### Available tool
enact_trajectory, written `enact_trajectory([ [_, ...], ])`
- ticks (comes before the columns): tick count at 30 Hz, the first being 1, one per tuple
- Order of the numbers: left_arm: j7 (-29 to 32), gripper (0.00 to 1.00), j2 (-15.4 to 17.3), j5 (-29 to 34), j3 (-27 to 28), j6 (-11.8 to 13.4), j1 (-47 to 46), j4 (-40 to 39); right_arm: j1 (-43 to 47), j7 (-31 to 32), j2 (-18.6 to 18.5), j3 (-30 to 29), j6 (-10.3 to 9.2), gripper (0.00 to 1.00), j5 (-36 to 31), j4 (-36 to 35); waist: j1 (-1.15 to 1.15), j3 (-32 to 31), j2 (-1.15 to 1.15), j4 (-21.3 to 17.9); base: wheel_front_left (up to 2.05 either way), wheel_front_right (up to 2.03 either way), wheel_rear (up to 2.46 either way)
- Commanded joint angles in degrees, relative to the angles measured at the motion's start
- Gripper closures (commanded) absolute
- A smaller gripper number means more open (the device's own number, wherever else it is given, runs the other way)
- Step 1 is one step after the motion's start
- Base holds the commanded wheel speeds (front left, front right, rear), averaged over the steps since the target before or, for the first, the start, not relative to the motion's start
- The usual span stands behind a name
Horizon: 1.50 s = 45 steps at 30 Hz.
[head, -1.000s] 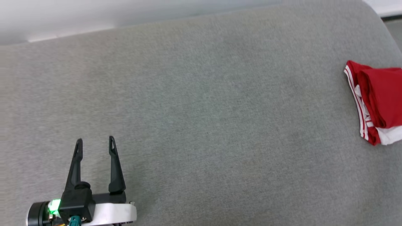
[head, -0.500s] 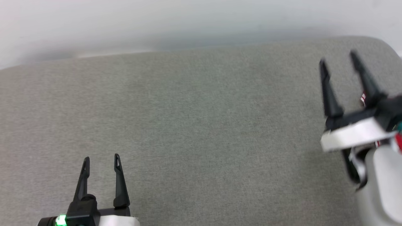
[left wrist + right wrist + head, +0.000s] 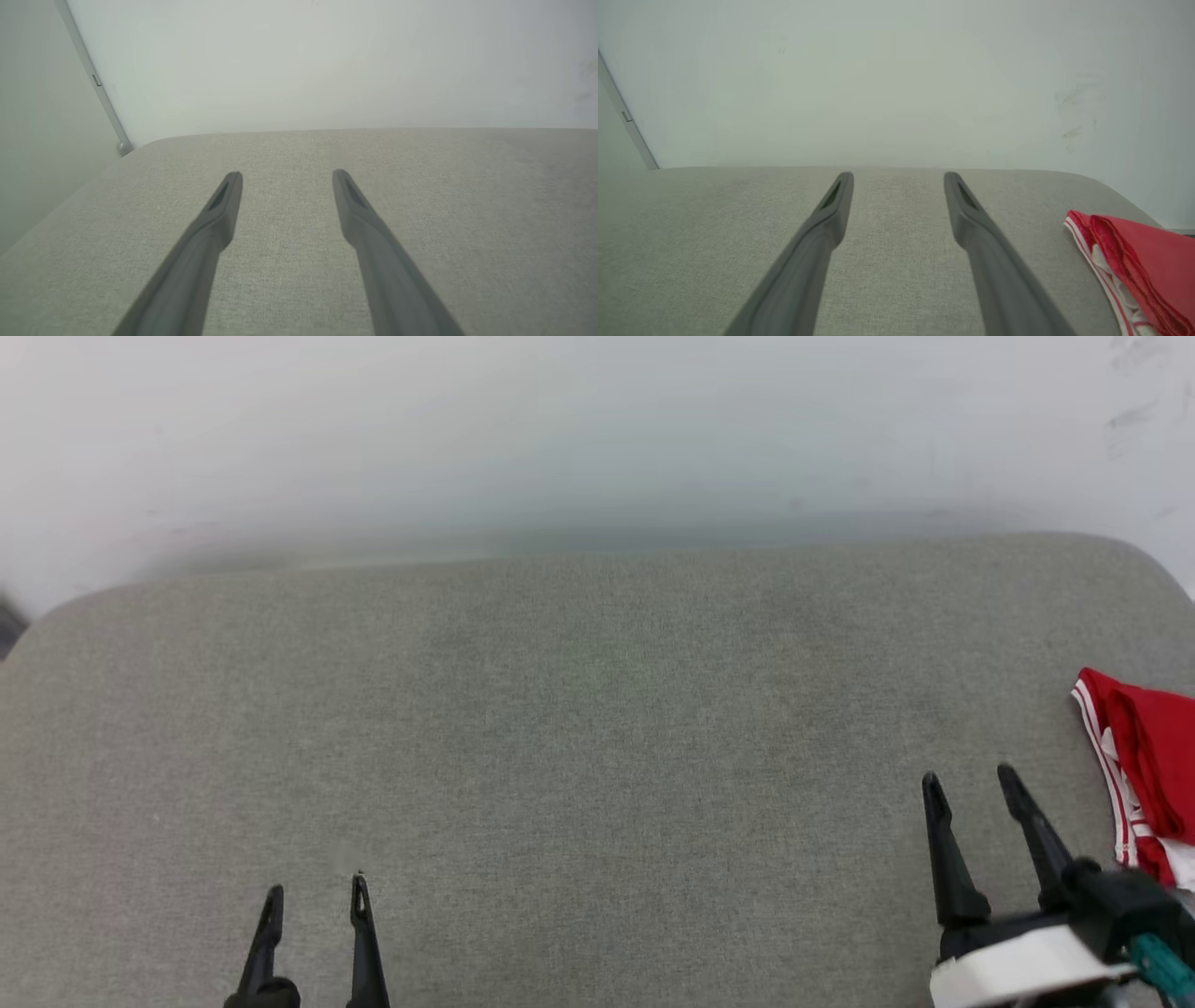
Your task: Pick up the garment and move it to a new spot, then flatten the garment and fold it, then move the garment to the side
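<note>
— What's on the left?
— The left gripper [image 3: 316, 887] rises from the bottom edge over the grey cushion [image 3: 597, 709], its fingers apart and empty.
— And on the right?
— The right gripper [image 3: 968, 775] tilts slightly leftward, its jaws spread and holding nothing. The folded garment [image 3: 1144, 765] lies near it, at the cushion's right end.

Shows left gripper [image 3: 287, 174] over grey cushion [image 3: 467, 210], fingers spread with nothing between; pale wall [image 3: 327, 60] behind the cushion's far edge.
</note>
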Motion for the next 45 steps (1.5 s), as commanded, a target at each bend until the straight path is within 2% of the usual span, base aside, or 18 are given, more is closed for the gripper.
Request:
enact_trajectory([
  [1,-0.1,0.00,-0.1,-0.3,0.3,-0.3,1.1,0.4,1.7,-0.1,0.5,-0.3,-0.05,0.00,0.3,-0.6,0.01,-1.1,0.00,0.1,0.00,0.00,0.00],
  [9,-0.1,0.00,-0.2,-0.6,0.6,-1.4,3.2,1.4,7.9,-0.1,1.2,-1.2,-0.05,0.00,0.9,-3.0,0.01,-3.0,0.00,0.2,0.00,0.00,0.00],
  [19,-0.1,0.00,-0.3,-0.7,1.2,-2.5,2.9,1.9,10.5,-0.1,1.2,-1.3,-0.05,0.00,2.8,-4.4,0.01,-3.7,0.00,0.5,0.00,0.00,0.00],
  [20,0.0,1.00,-0.3,-0.5,1.2,-2.4,2.9,1.8,10.2,0.0,0.9,-1.2,0.00,1.00,2.7,-4.0,0.01,-3.7,0.00,0.6,0.00,0.00,0.00],
  [24,0.3,1.00,-0.3,-0.8,1.1,-2.4,3.0,3.8,10.4,0.2,0.9,-1.0,0.00,1.00,2.8,-2.0,0.01,-3.7,0.00,0.6,0.00,0.00,0.00],
  [45,4.5,1.00,1.1,-26.2,1.5,-6.2,-3.1,7.8,6.1,4.6,-0.4,-0.7,-0.01,1.00,26.9,0.5,0.01,-3.4,0.00,0.5,0.00,0.00,0.00],
])
